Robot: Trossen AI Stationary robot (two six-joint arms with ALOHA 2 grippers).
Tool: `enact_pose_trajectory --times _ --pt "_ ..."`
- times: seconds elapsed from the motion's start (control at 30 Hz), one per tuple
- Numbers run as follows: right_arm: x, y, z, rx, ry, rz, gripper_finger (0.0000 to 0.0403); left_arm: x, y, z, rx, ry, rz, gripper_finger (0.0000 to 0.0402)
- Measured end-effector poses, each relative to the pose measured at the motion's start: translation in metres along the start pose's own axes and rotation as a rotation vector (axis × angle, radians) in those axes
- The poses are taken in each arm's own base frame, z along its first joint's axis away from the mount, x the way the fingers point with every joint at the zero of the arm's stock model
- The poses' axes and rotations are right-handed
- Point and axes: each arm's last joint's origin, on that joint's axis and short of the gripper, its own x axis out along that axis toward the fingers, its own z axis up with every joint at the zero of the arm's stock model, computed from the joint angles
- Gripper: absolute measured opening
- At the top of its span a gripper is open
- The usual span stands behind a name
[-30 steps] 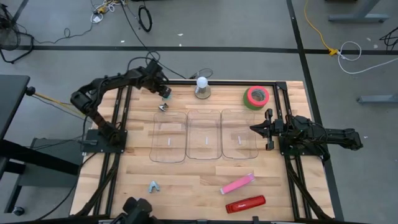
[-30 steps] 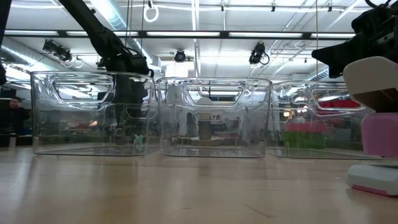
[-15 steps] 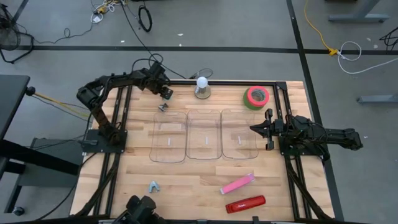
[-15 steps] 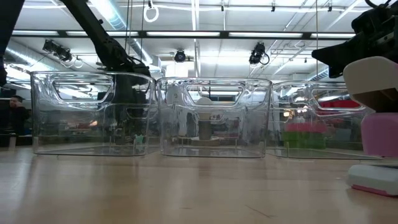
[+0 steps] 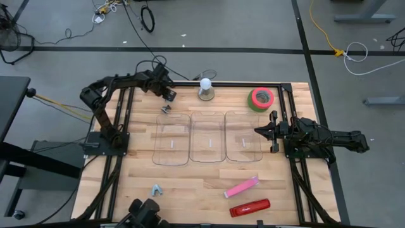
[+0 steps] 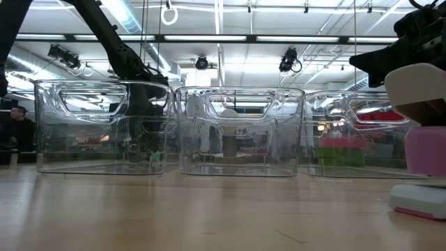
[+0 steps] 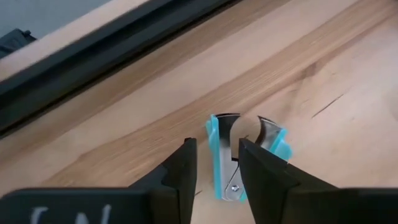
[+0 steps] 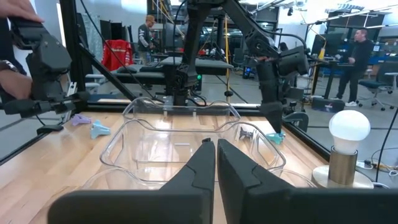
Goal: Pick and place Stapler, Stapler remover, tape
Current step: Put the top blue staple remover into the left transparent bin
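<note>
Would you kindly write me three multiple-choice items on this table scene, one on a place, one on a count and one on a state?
1. Where does the tape lie?
A. In the middle bin
B. At the table's far right corner
C. Beside the red stapler

2. How many clear bins stand in the row?
A. Two
B. Three
C. Four

3. How is the right gripper?
A. Shut, holding nothing
B. Shut on the tape
C. Wide open

Answers: 1 B, the high view shows the roll at that corner; 2 B, three bins stand side by side; 3 A, its fingers meet with nothing between them.
</note>
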Motion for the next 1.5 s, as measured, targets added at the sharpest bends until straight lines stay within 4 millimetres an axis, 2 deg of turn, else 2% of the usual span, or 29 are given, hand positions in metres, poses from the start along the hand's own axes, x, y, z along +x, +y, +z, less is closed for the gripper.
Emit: enact_pose_trajectory --times 0.1,0.47,0.8,1.1,1.5 --pt "0.0 0.0 0.0 0.0 0.0 0.0 0.0022 0.005 0.0 -0.002 -0.001 0.02 0.002 0.0112" --pt "0.0 0.0 0.0 0.0 0.0 0.0 0.0022 0.005 0.0 -0.001 -0.003 0.019 0.001 0.011" --pt "0.0 0.0 0.0 0.0 0.0 0.0 0.0022 -0.005 -0.002 0.016 0.001 -0.032 -0.008 0.011" --pt "0.0 0.0 0.0 0.0 0.0 0.0 0.0022 -0.005 -0.002 0.011 0.011 0.031 0.006 0.011" --pt "0.0 0.0 0.0 0.0 0.0 0.0 0.0022 -0.005 0.002 0.011 0.024 0.029 0.032 0.011"
